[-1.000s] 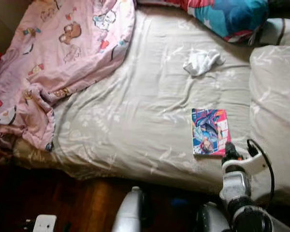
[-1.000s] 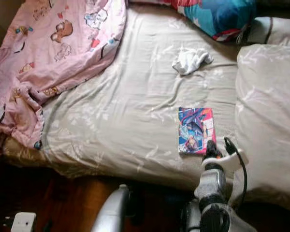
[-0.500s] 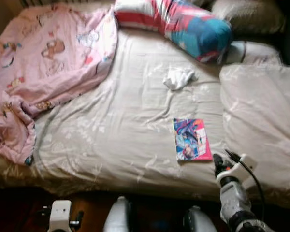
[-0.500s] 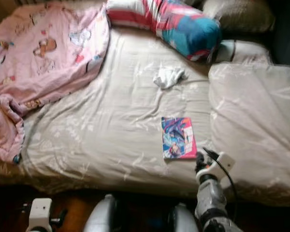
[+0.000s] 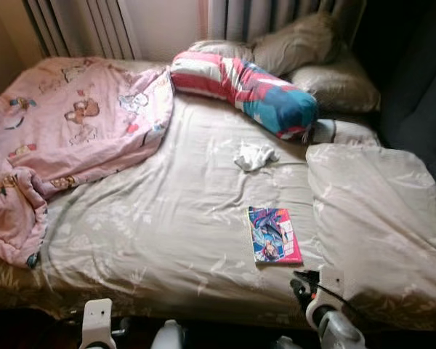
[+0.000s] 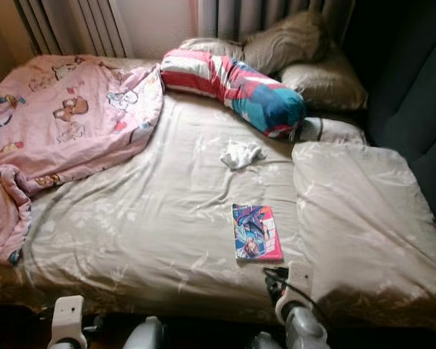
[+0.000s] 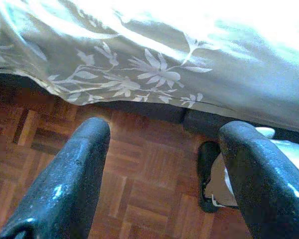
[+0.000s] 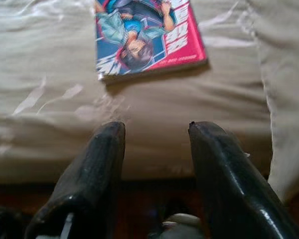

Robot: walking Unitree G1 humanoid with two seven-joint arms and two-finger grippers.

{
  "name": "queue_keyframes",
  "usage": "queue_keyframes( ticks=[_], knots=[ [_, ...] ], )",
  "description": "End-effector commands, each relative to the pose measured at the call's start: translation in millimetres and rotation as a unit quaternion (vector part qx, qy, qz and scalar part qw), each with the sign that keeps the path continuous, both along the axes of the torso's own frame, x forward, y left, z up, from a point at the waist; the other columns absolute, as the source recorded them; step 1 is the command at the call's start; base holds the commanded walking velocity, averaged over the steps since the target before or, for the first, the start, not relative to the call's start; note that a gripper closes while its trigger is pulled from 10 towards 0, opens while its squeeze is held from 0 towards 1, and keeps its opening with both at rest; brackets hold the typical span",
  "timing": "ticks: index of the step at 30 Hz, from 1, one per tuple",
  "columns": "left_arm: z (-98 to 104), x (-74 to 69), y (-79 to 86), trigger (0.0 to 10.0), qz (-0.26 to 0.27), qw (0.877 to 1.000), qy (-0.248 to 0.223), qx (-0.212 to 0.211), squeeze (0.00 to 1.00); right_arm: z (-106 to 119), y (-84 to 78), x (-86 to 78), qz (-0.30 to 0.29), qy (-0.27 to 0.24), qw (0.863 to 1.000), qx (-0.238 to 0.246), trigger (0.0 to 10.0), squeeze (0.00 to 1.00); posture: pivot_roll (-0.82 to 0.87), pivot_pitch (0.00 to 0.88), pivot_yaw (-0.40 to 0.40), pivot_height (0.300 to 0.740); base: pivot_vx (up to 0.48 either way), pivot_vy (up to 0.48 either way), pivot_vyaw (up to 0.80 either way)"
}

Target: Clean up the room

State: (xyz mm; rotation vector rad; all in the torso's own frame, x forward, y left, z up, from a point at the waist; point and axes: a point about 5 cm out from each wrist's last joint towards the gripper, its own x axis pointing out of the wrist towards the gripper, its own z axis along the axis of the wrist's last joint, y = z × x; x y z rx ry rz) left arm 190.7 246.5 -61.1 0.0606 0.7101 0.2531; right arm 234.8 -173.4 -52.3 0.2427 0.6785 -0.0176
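Right gripper (image 8: 154, 149) level, near book (image 8: 147, 37).

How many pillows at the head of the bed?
4 visible: the striped red-and-teal bolster pillow lying across the mattress, one tan pillow propped behind it against the curtain, and two more tan pillows beside that. More may sit hidden behind the bolster.

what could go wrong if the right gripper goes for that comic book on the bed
1. The book lies flat on soft sheet, so the open right gripper, now short of it at the bed's edge, may push it away or pinch the sheet.
2. The beige bedding sits close beside the book and could snag a finger.
3. The white cloth lies farther in, likely a harder reach.
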Motion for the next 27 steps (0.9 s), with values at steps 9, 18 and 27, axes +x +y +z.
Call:
queue_keyframes(
  ticks=[9,18,27],
  knots=[
    [-4,-1.4,-3.2,10.0,0.016,1.000,0.019,-0.012,0.00,-9,-9.6,-12.1,-0.014,0.042,0.999,-0.019,10.0,0.00,0.10,0.002,-0.013,0.740,0.000,0.000,0.00],
    [-7,-5.0,-6.2,10.0,0.019,0.999,0.030,-0.025,0.00,-20,-10.3,-29.0,-0.010,0.088,0.995,-0.043,10.0,0.00,0.11,0.000,-0.028,0.740,0.000,0.000,0.00],
    [-10,-10.3,-6.2,10.0,0.022,0.998,0.043,-0.036,0.00,-27,-14.7,-43.8,-0.011,0.113,0.992,-0.050,10.0,0.00,0.10,0.000,-0.037,0.740,0.000,0.000,0.00]
  ],
)
